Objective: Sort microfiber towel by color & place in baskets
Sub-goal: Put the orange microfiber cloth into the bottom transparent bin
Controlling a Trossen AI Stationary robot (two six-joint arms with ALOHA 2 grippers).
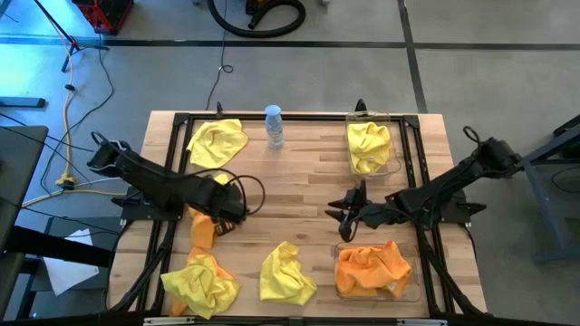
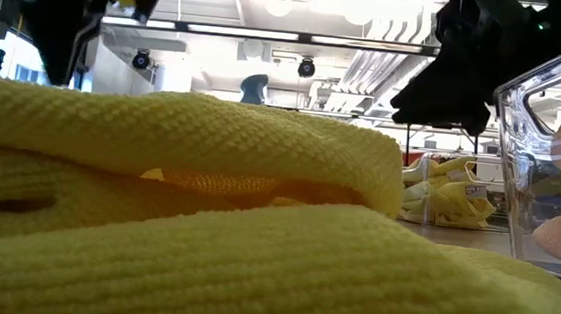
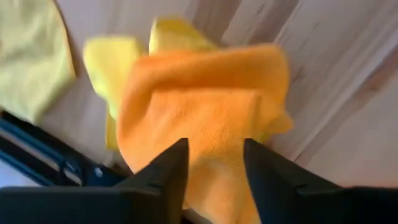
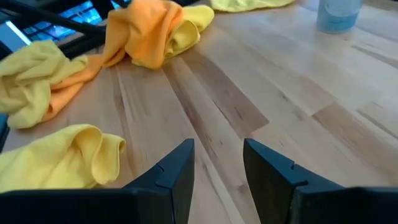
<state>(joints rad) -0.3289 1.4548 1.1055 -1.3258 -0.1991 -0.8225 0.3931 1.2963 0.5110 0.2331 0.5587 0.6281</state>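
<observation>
A pale butcher-block table [image 1: 299, 181] ringed by a black metal frame [image 1: 181, 122] stands on a grey concrete floor. Along its near edge lie a crumpled yellow towel [image 1: 201, 282] with orange peeking beneath it, a second bunched yellow towel [image 1: 285, 273], and the near clear basket [image 1: 412, 288], already holding soft orange cloths [image 1: 372, 267]. A little farther in, the left gripper [image 1: 217, 217] hangs directly over an orange towel [image 3: 205, 118]; its dark fingers stand slightly apart with the nubby, folded cloth between and just beyond them, though whether they actually pinch it cannot be told. That cloth belongs in the near basket, which lies across the table toward the right arm's side, so I judge a sideways carry is next. The right gripper [image 1: 349, 213] waits near the table's middle, its fingers parted over bare wood and empty. At the far edge sit another yellow towel [image 1: 217, 142], a small clear water bottle [image 1: 274, 125], and the far basket [image 1: 395, 145] with yellow cloth [image 1: 367, 145] inside.
</observation>
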